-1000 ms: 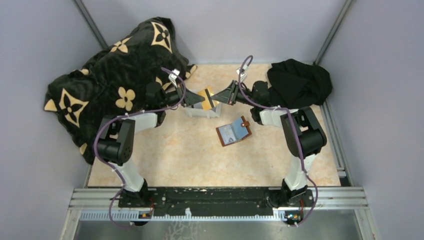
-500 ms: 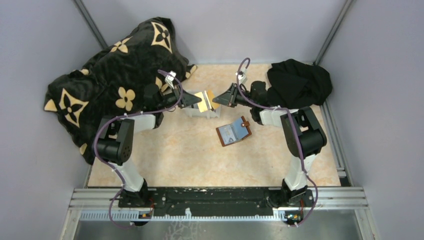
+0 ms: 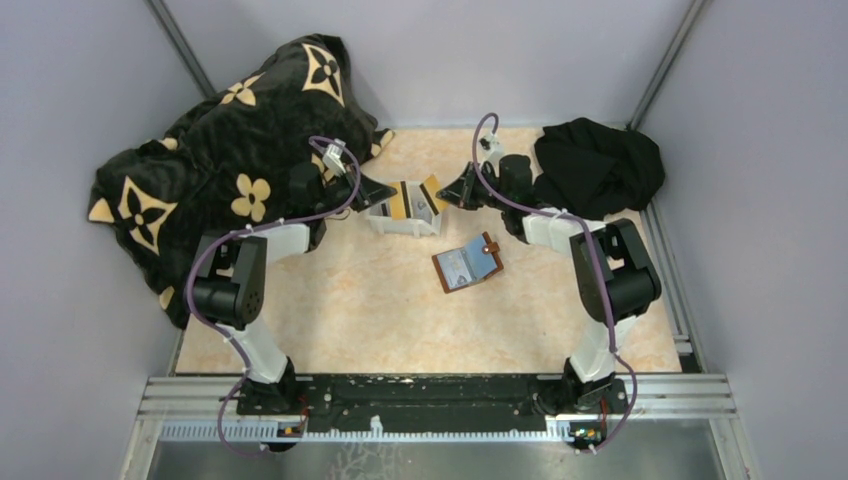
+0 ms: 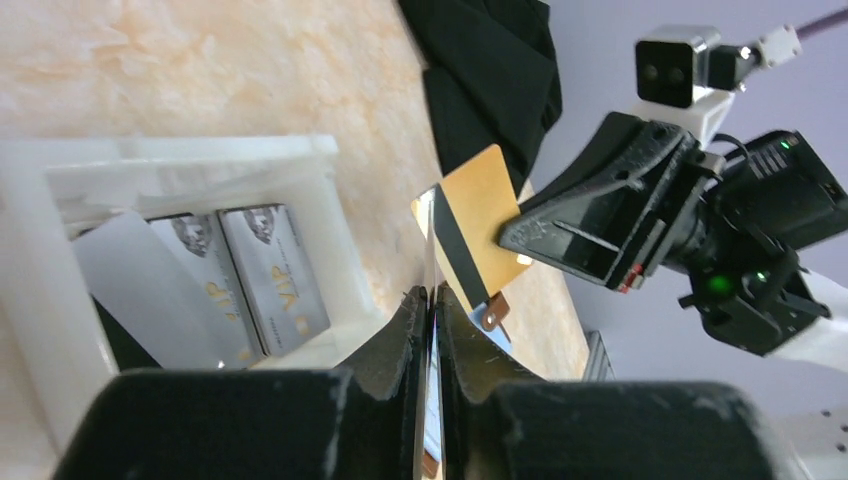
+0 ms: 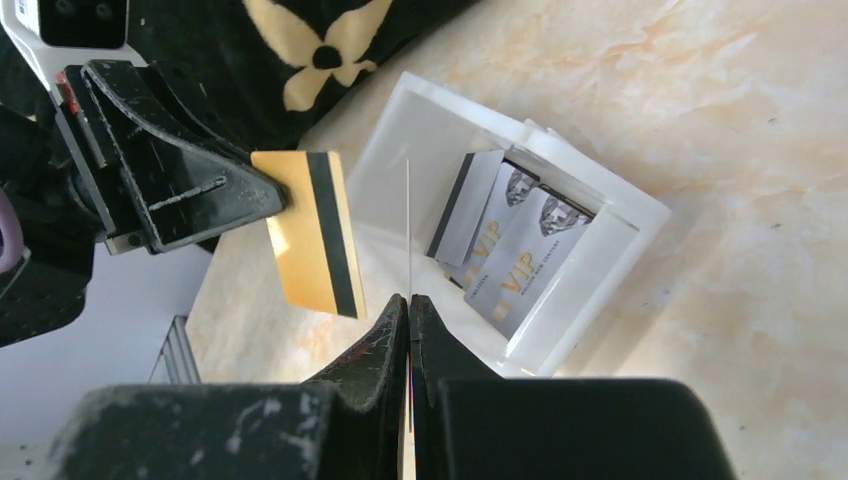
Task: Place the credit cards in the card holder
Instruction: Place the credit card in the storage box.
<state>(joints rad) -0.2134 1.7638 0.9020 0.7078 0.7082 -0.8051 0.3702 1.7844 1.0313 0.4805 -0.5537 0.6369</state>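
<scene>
My left gripper (image 3: 383,194) (image 4: 428,296) is shut on a gold-tan card with a black stripe (image 5: 312,235), which shows edge-on in its own view (image 4: 430,235). My right gripper (image 3: 452,190) (image 5: 409,300) is shut on a second gold-tan striped card (image 4: 475,225), which is edge-on in its own view (image 5: 409,225). Both cards hang over the white tray (image 3: 408,226), a small gap apart. Silver cards (image 5: 520,255) lie in the tray. The reddish-brown card holder (image 3: 467,265) lies open on the table in front of the tray.
A black blanket with gold flowers (image 3: 230,150) is heaped at the back left, right behind my left arm. A black cloth (image 3: 598,165) lies at the back right. Grey walls close in on three sides.
The grippers were close together with gold card between them. They have drawn apart, left to the left and right to the right, and each now holds its own card.
</scene>
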